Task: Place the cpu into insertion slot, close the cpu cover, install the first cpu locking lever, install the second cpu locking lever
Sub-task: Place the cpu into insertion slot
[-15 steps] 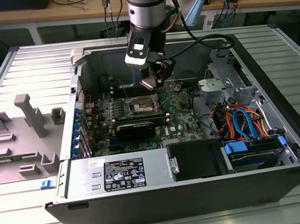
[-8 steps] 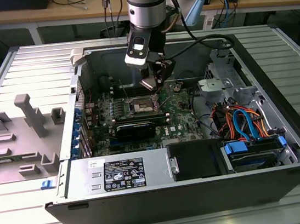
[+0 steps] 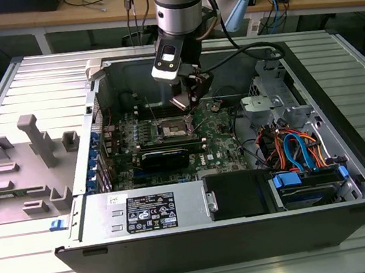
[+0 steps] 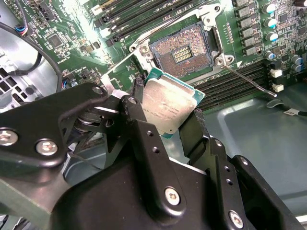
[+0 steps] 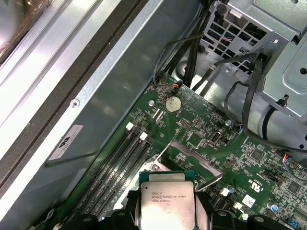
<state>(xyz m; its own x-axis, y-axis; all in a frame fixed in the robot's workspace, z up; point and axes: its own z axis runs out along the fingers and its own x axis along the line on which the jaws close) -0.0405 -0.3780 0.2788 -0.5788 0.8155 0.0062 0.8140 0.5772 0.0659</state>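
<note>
- cpu [image 4: 169, 106], a small flat square chip with a silvery-beige metal top and a green edge, is clamped between the two black fingers [image 4: 132, 112] of the end effector [image 4: 163, 120]. It hangs just above the motherboard [image 3: 222, 138], beside the socket and not in it.
- In the first wrist view the chip [image 5: 167, 203] lies flat between the same fingers [image 5: 204, 211], its printed top facing the camera.
- insertion slot [image 4: 184, 50] lies bare: a dark square bed of fine gold contacts inside a silvery metal rim.
- cpu cover [image 4: 115, 72], a thin silvery frame, stands tilted up off the slot.
- A thin metal lever [image 4: 249, 79] angles away from the slot's corner, unlatched.
- Long black memory slots [image 5: 120, 163] run beside the socket, and a round silver coin cell [image 5: 172, 104] sits farther along the green board.
- The open black computer case [image 3: 249, 235] holds the board, a black card [image 3: 165, 157], and orange and blue cables [image 3: 298, 148] toward the exterior view's right.
- The case rests on a ribbed grey metal surface [image 3: 24, 265], with a grey moulded fixture [image 3: 32, 143] at the exterior view's left.
</note>
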